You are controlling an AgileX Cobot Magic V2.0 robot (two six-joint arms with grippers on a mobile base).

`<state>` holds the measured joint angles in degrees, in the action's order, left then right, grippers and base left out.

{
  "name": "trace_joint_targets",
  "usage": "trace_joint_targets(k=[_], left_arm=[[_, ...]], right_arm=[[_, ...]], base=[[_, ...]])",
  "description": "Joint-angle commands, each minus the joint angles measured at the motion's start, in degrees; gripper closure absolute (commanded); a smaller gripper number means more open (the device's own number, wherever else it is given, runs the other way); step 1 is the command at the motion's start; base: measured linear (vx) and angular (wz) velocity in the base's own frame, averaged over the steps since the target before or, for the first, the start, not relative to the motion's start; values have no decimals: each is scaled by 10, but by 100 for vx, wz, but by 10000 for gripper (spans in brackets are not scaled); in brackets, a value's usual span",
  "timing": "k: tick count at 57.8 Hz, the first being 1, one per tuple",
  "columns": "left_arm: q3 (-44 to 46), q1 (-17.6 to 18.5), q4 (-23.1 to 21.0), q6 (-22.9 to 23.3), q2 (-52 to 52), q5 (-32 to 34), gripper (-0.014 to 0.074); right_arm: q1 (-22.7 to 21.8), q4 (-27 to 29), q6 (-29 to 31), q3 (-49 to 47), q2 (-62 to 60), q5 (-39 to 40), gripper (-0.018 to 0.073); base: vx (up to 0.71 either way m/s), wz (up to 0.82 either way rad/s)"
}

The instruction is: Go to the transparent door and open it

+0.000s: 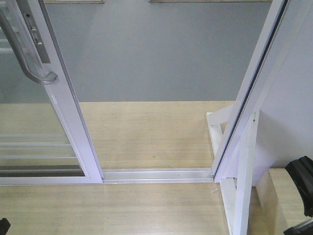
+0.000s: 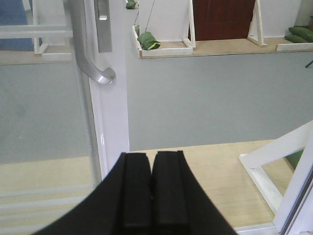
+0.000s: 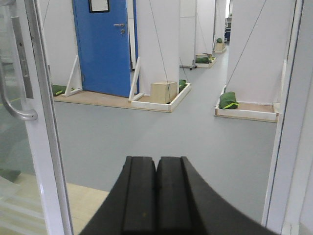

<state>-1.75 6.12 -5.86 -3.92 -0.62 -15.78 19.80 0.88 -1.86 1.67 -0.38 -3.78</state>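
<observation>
I see the transparent door (image 1: 63,117) slid aside, doorway clear, so my left tool (image 2: 151,191) and right tool (image 3: 156,196) sit pressed together, gripping nothing.

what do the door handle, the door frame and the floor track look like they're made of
Handle: likely brushed metal, grey with a soft highlight at its curved end.
Transparent door frame: smooth white, probably painted or coated aluminium or plastic; the look leaves it open. Its panel is clear glass, the floor showing through.
Floor track: bare silvery metal, seemingly aluminium, with long straight grooves.
</observation>
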Motion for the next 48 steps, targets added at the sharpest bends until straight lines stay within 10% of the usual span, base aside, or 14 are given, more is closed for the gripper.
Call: trace_joint_targets(k=[1, 14, 48], left_arm=[[-5, 3, -5, 3, -8, 44, 594], [-5, 3, -5, 3, -8, 44, 594], [-5, 3, -5, 3, -8, 44, 594]], right_arm=[[-25, 0, 7, 3, -10, 43, 562], [-92, 1, -13, 3, -11, 42, 562], [-91, 1, -8, 3, -11, 42, 562]], base=[[0, 0], [0, 0], [0, 0]])
